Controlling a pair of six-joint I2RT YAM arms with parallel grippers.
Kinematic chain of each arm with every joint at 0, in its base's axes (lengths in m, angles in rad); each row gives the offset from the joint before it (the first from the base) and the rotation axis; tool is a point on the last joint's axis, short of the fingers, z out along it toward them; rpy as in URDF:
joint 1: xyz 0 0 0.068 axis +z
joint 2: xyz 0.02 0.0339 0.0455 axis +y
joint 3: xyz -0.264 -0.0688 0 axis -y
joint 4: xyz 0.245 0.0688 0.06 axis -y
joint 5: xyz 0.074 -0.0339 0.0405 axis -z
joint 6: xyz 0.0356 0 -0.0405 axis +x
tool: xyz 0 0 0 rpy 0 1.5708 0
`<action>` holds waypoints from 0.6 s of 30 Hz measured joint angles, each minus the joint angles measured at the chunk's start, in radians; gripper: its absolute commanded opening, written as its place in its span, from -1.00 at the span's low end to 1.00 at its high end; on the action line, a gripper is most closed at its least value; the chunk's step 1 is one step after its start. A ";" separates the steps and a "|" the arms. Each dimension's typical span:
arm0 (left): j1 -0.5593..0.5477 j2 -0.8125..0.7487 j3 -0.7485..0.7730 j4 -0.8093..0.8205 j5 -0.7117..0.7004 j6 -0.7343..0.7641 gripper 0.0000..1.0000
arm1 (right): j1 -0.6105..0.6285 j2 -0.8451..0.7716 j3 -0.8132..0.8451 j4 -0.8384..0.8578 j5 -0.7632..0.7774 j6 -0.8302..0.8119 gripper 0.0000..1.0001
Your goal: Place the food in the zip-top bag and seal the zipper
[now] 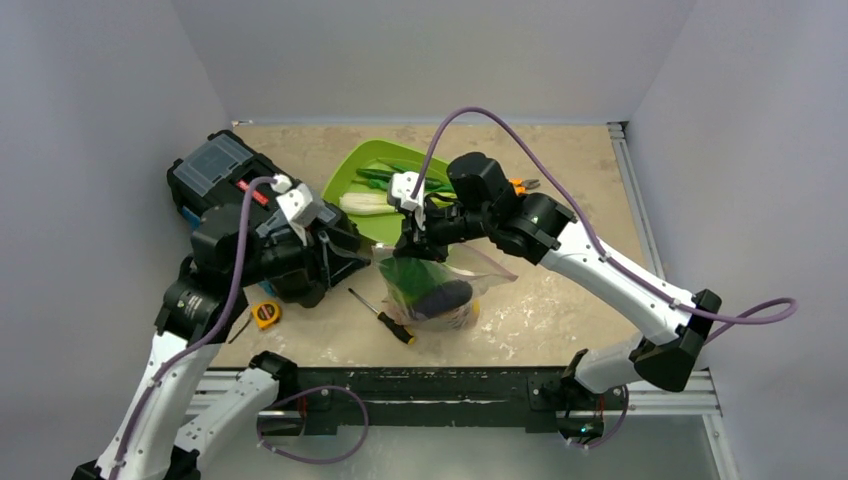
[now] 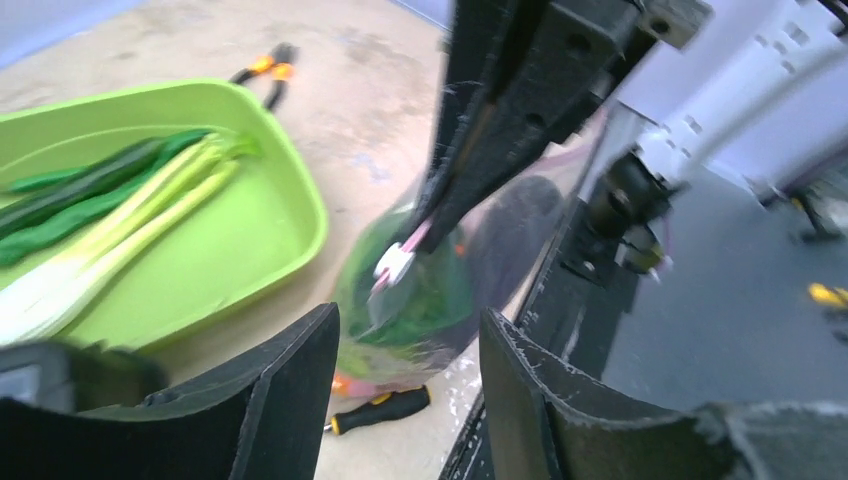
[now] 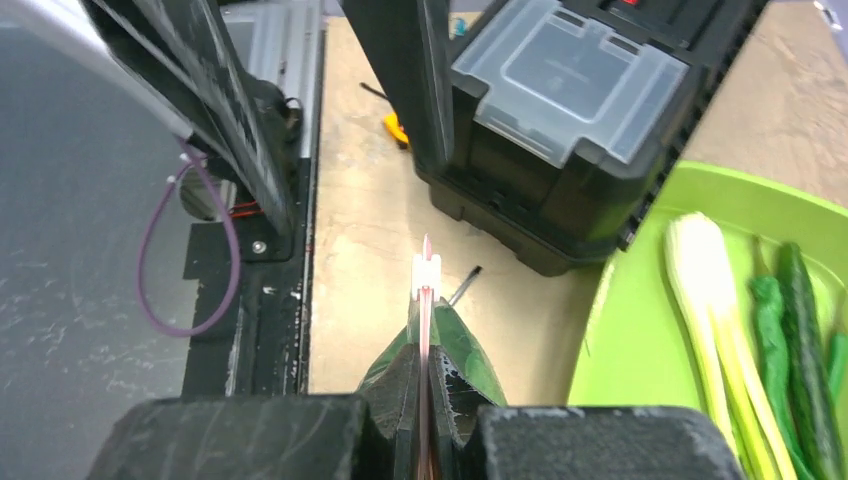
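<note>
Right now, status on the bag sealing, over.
Right gripper shut on zipper. Left gripper open beside zip-top bag. Green onions, green pods in lime-green tray, unbagged. Screwdriver nearby.

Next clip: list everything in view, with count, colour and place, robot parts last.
tray: one, lime green, far centre
green onions: one bunch, white-stemmed, in tray
green pods: a few, green, in tray
zip-top bag: one, clear, centre, holding green, purple and yellow food
screwdriver: one, black-handled, near side of bag
tape measure: one, yellow, near left
toolbox: one, black, clear lid, far left
pliers: one, orange-handled, right of tray
left fingers: two, black, open, left of bag
right fingers: two, black, shut on zip-top bag's mouth edge
</note>
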 measured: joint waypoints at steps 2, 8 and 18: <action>-0.002 -0.010 0.059 -0.057 -0.121 -0.058 -0.06 | 0.000 -0.010 0.000 0.004 0.041 0.033 -1.00; -0.002 0.139 0.309 -0.216 -0.283 -0.423 -0.33 | 0.000 -0.024 -0.002 0.024 0.111 0.121 -1.00; -0.016 0.059 0.082 -0.330 -0.359 -1.307 0.03 | 0.059 -0.024 -0.012 0.072 0.312 0.218 -1.00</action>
